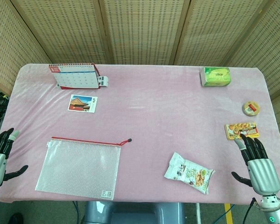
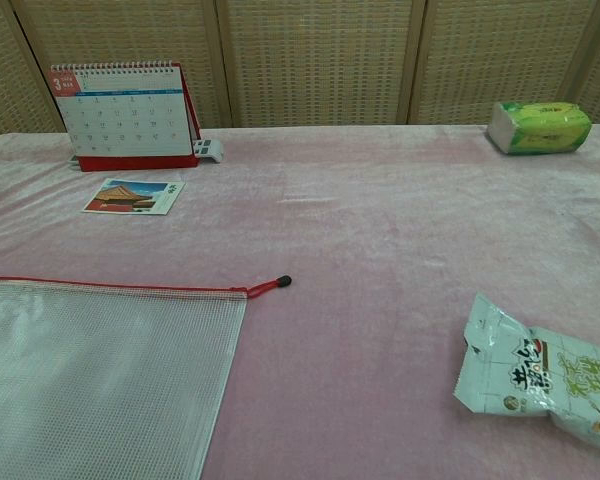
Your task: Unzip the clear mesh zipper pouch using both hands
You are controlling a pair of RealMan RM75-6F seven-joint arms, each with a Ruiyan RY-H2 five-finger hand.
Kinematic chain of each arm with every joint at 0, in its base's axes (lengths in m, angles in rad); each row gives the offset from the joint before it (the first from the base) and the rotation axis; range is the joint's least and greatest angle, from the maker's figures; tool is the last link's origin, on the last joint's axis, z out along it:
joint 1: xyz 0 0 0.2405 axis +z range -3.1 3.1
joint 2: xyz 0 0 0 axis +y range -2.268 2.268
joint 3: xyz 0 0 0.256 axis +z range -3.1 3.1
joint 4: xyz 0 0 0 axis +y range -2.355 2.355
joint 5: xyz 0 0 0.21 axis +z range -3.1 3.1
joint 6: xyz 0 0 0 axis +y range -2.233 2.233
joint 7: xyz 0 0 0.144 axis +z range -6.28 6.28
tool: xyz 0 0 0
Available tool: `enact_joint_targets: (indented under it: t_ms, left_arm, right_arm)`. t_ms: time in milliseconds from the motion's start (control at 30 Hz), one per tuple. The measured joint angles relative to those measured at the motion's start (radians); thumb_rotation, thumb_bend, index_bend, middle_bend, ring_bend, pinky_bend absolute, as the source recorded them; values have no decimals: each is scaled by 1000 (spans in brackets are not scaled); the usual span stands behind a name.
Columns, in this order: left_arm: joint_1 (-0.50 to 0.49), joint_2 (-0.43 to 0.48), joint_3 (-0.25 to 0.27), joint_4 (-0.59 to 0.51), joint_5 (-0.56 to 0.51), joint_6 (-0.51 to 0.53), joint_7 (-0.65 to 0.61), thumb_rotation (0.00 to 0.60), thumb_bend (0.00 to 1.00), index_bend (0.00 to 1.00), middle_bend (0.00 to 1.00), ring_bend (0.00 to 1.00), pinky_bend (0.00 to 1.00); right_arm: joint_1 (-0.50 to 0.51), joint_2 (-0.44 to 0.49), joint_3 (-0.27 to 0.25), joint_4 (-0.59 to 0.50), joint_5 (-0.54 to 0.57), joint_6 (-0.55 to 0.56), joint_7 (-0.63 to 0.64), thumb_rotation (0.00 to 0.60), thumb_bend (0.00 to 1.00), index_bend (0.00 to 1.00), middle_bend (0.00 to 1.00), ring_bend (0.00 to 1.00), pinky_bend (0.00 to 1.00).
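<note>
The clear mesh zipper pouch [image 1: 79, 167] [image 2: 100, 375] lies flat at the front left of the pink table, its red zipper along the far edge. The zipper pull [image 1: 126, 141] [image 2: 270, 285] sticks out past the pouch's right corner, and the zip looks closed. My left hand [image 1: 0, 156] hovers at the table's left edge, left of the pouch, fingers spread and empty. My right hand [image 1: 257, 161] is at the front right, far from the pouch, fingers extended and holding nothing. Neither hand shows in the chest view.
A desk calendar [image 1: 74, 75] [image 2: 125, 112] stands at the back left, with a postcard [image 1: 82, 103] [image 2: 132, 196] in front. A white snack bag [image 1: 190, 173] [image 2: 545, 378] lies front right. A green tissue pack [image 1: 216, 76] [image 2: 538, 127], tape roll [image 1: 252, 108] and small orange packet [image 1: 241, 130] sit right.
</note>
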Motion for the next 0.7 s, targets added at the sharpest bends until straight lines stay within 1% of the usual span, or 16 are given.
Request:
enact_joint_targets:
  t_ms: [133, 300, 333, 400, 433, 467, 500, 533, 567, 633, 667, 700]
  left_arm:
    - [-1, -1, 0, 3, -1, -4, -1, 600, 0, 0, 0, 0, 0]
    - [-19, -14, -2, 9, -7, -36, 14, 600, 0, 0, 0, 0, 0]
    - [-28, -20, -6, 11, -10, -47, 19, 600, 0, 0, 35, 8, 8]
    - [-42, -28, -16, 11, -17, -64, 24, 600, 0, 0, 303, 189, 154]
    - [-55, -33, -25, 9, -21, -75, 26, 600, 0, 0, 514, 352, 312]
    - [-66, -38, -31, 8, -24, -86, 26, 600, 0, 8, 679, 513, 484]
    - [-78, -42, -38, 7, -26, -99, 26, 600, 0, 25, 744, 585, 580]
    - [-99, -48, -50, 4, -30, -120, 27, 600, 0, 65, 815, 666, 692]
    - [-117, -54, -60, 3, -33, -137, 31, 600, 0, 108, 862, 721, 767]
    - [-169, -73, -91, -2, -51, -190, 61, 600, 0, 185, 937, 807, 880]
    - [-194, -81, -105, -7, -68, -221, 83, 600, 0, 209, 963, 835, 921]
    - [-221, -90, -120, -12, -91, -255, 109, 600, 0, 220, 975, 848, 941]
  right_arm:
    - [1, -3, 1, 2, 3, -3, -3, 600, 0, 0, 0, 0, 0]
    - [3, -4, 4, 2, 8, -5, -8, 600, 0, 0, 0, 0, 0]
    - [3, -5, 5, 3, 10, -5, -10, 600, 0, 0, 0, 0, 0]
    - [3, -5, 6, 4, 12, -6, -16, 600, 0, 0, 0, 0, 0]
    - [3, -6, 8, 4, 14, -5, -24, 600, 0, 0, 0, 0, 0]
    - [3, -8, 9, 4, 15, -5, -31, 600, 0, 0, 0, 0, 0]
    - [3, -10, 11, 4, 17, -5, -37, 600, 0, 0, 0, 0, 0]
    - [4, -12, 13, 3, 19, -5, -43, 600, 0, 0, 0, 0, 0]
    - [4, -14, 14, 3, 21, -6, -47, 600, 0, 0, 0, 0, 0]
    - [7, -20, 19, 5, 34, -13, -60, 600, 0, 0, 0, 0, 0]
    - [8, -23, 21, 6, 41, -18, -66, 600, 0, 0, 0, 0, 0]
    - [10, -26, 24, 7, 48, -23, -73, 600, 0, 0, 0, 0, 0]
